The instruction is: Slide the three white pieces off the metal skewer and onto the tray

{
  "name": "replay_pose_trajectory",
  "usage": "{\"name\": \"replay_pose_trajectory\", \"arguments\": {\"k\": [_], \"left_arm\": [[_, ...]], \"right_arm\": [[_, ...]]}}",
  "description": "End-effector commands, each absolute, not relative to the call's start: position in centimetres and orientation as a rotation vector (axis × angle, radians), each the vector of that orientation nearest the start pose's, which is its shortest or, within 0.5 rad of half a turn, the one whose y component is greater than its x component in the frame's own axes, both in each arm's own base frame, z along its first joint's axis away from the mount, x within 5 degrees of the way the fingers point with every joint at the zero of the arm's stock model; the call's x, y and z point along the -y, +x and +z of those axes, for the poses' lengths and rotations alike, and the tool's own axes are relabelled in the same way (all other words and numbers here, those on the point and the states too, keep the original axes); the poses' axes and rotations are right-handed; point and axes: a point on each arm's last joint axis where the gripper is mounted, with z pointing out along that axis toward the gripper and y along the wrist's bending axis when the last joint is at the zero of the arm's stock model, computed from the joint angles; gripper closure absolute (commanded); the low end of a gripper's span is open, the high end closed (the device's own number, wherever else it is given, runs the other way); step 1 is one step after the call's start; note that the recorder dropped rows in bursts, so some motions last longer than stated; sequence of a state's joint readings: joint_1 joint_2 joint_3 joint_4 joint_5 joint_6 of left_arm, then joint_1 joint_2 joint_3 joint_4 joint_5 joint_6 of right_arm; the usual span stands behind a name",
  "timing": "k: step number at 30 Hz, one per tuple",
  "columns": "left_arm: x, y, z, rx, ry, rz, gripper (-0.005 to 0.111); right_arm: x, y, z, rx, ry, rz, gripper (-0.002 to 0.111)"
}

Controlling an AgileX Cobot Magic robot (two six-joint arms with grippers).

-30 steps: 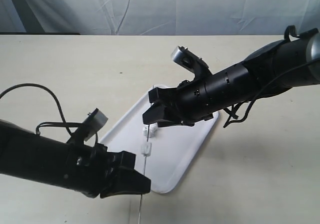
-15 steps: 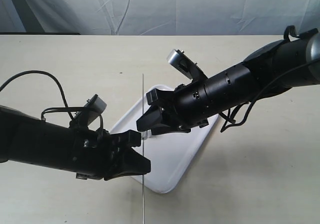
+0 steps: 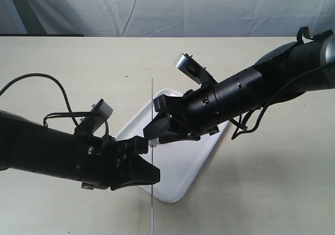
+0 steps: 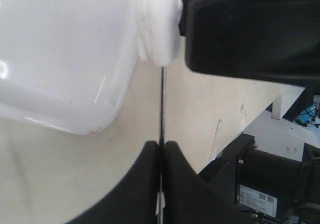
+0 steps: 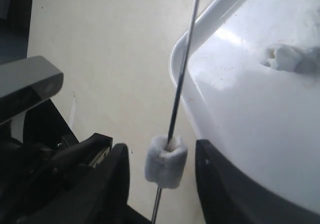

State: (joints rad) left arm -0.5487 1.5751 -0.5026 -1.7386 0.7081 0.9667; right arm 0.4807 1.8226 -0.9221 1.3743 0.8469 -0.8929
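Note:
The metal skewer [image 3: 152,96] stands upright across the tray's [image 3: 180,164] left edge. My left gripper [image 3: 153,174] is shut on the skewer [image 4: 161,109] low on its length, just off the tray's rounded corner [image 4: 65,64]. One white piece [image 5: 166,161] is threaded on the rod, above the left jaws [image 4: 158,24]. My right gripper [image 5: 161,153] is open, one finger on each side of that piece and neither touching it. A second white piece [image 5: 284,57] lies loose on the tray [image 5: 250,114]. The third piece is out of view.
The tray lies on a beige tabletop [image 3: 78,73] with a grey cloth backdrop [image 3: 167,7] behind. Both black arms crowd over the tray's left half. A loose black cable [image 3: 31,91] loops off the left arm.
The left gripper has moved toward the right gripper. The skewer now shows high above the right gripper's fingers. Since half a second ago only a slight shift.

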Motion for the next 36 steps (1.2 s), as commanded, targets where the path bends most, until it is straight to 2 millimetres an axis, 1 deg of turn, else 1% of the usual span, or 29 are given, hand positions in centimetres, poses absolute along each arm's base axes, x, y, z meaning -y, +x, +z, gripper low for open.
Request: {"name": "replay_pose_trajectory", "arguments": {"k": [1,11,13,16,17,24,32,36], "left_arm": [[17.80,17.66,15.98,-2.673,0.012,-1.419,0.107],[17.80,17.67,15.97,-2.667,0.034,-1.412,0.107],[17.83,17.71,16.02,-2.663,0.041,-1.411,0.107],[17.93,17.82,16.18,-2.655,0.049,-1.419,0.107],[17.96,17.87,16.23,-2.652,0.050,-1.420,0.107],[18.05,17.81,16.36,-2.646,0.065,-1.440,0.107],[17.90,18.00,16.17,-2.651,0.049,-1.397,0.107],[18.00,17.88,16.29,-2.648,0.060,-1.426,0.107]], "right_arm": [[-21.06,25.97,16.75,-2.655,-0.476,1.368,0.067],[-21.04,25.92,16.72,-2.658,-0.487,1.364,0.068],[-21.04,25.92,16.72,-2.658,-0.487,1.364,0.072],[-21.05,25.91,16.73,-2.658,-0.489,1.367,0.082],[-21.05,25.89,16.73,-2.658,-0.490,1.369,0.082],[-20.97,25.96,16.62,-2.661,-0.496,1.343,0.082],[-20.95,26.00,16.59,-2.661,-0.495,1.334,0.082],[-20.90,26.15,16.51,-2.659,-0.484,1.313,0.082]]}}
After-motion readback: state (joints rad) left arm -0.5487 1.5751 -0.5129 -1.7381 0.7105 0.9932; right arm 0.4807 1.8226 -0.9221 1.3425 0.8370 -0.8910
